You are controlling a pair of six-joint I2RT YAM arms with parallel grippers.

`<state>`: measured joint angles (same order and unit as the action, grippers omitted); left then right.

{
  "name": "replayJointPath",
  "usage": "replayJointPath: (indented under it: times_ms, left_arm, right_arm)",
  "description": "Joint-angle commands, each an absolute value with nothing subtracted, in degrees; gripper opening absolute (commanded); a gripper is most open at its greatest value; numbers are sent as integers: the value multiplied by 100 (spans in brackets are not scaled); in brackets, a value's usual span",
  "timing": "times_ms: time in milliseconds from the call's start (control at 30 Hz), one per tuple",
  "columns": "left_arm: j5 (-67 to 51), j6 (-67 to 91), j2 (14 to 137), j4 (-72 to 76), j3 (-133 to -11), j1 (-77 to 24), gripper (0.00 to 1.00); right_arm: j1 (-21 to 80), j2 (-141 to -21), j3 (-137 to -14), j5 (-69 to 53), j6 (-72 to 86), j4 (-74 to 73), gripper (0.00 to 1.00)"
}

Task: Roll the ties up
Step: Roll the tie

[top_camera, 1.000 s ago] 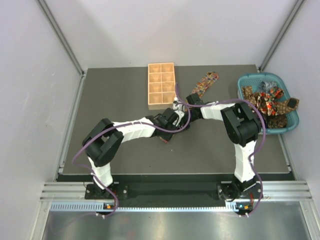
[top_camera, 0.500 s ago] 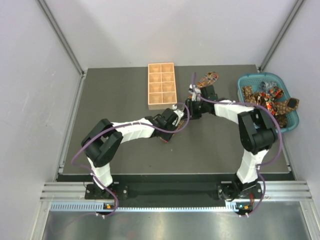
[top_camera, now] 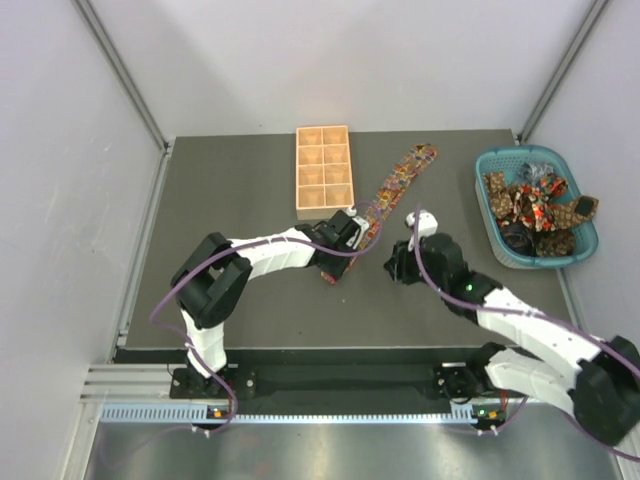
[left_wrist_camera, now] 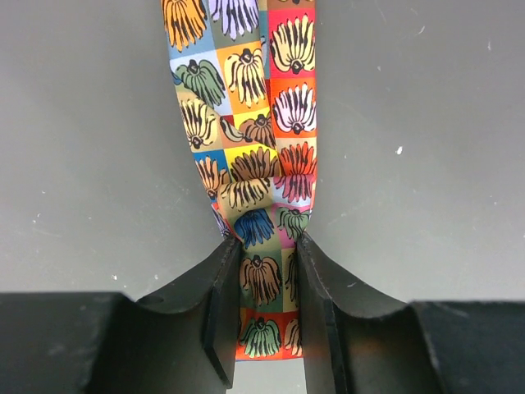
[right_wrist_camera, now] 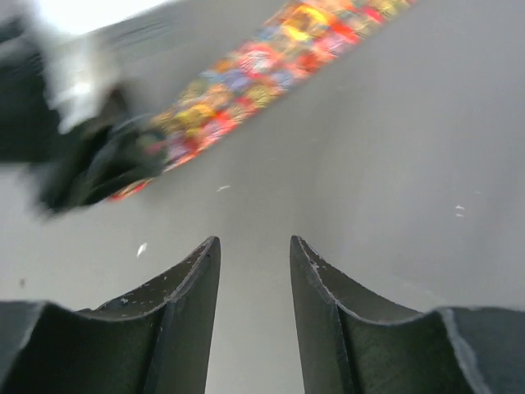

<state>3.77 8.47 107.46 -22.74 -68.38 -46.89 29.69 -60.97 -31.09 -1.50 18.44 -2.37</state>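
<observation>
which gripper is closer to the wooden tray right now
Left. The left gripper sits just off the near right corner of the tray, gripping the tie. The right gripper hangs open farther right and nearer the arm bases.

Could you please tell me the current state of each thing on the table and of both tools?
Tie on table: laid out straight, pinched near its narrow end.
Left tool: shut on that tie.
Right tool: open, empty, hovering.
Wooden tray: compartments empty.
Teal basket: holds a heap of ties.
</observation>
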Motion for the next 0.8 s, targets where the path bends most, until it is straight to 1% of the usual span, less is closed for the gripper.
replayJointPath:
  times_ms: [0,33,67,133,200,233,267,333,367,433,467,533,567,600,633,767]
  left_arm:
    - [-158,967,11399,-3014,-6670,-4693,35]
    - [-167,958,11391,-3049,-6688,-4685,35]
    - [-176,941,11399,-3085,-6706,-4676,35]
    - [-202,932,11426,-3120,-6741,-4667,35]
    - [-211,923,11461,-3182,-6794,-4667,34]
    - [-220,923,11470,-3199,-6803,-4667,35]
    - [-255,923,11505,-3243,-6846,-4658,35]
    - [-281,923,11531,-3287,-6890,-4658,35]
    - [-307,914,11549,-3331,-6934,-4658,34]
    - [-316,897,11593,-3384,-6978,-4649,34]
    - [-351,870,11628,-3419,-7031,-4658,34]
    - [-343,853,11663,-3542,-7101,-4658,34]
    - [-334,853,11689,-3594,-7154,-4658,34]
    - [-334,853,11733,-3656,-7189,-4650,34]
    - [-351,853,11751,-3691,-7216,-4658,34]
    - [-483,826,11865,-3884,-7382,-4658,34]
  right_arm:
    - [4154,-5258,-2901,1334,1451,141,40]
    - [4462,-5108,-2805,1814,1354,123,42]
    - [5004,-4854,-2769,2054,1188,123,42]
    - [5473,-4703,-2672,2511,1020,202,42]
    - [6062,-4763,-2707,2688,914,237,43]
    - [6291,-4859,-2820,3055,871,220,43]
    - [6737,-5130,-2882,3233,731,228,43]
    - [7152,-5535,-3215,3769,555,107,43]
    - [7494,-6042,-3382,3936,519,18,43]
    - [7803,-6615,-4014,4514,544,-506,43]
    - [8022,-7184,-4260,4657,580,-719,43]
    - [8182,-7714,-4963,4946,580,-1253,45]
    - [8322,-8213,-5201,5035,580,-1431,46]
    - [8358,-8470,-5673,5106,589,-1607,47]
    - [8393,-8995,-5939,5254,624,-2035,48]
    - [8402,-10298,-7170,5721,756,-3206,50]
